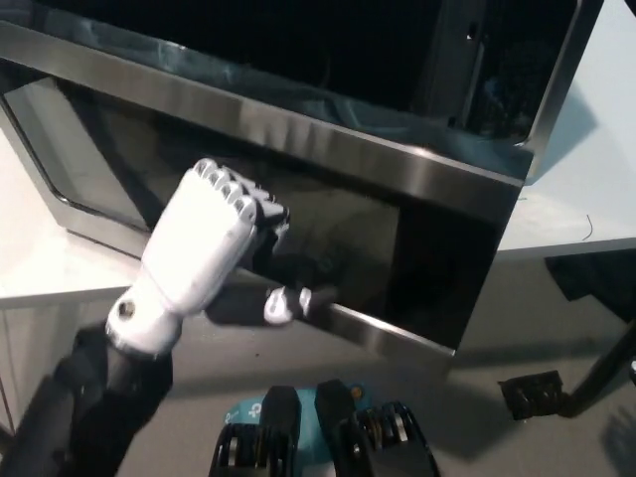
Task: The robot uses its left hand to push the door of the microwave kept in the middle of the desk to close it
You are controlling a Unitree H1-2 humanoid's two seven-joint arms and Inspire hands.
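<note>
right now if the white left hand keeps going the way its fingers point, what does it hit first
The white left hand would meet the dark glass microwave door with its brushed steel frame. Its fingers already look pressed on the glass, though depth is hard to judge. The right hand is out of view.

left hand (pixel 204 248): white, reaching up from your lower left on a dark forearm, wrist bent, back of hand facing you, fingers (pixel 238 191) curled forward with knuckles raised, thumb stretched out to the right. holds nothing. right hand: not in your view.
</note>
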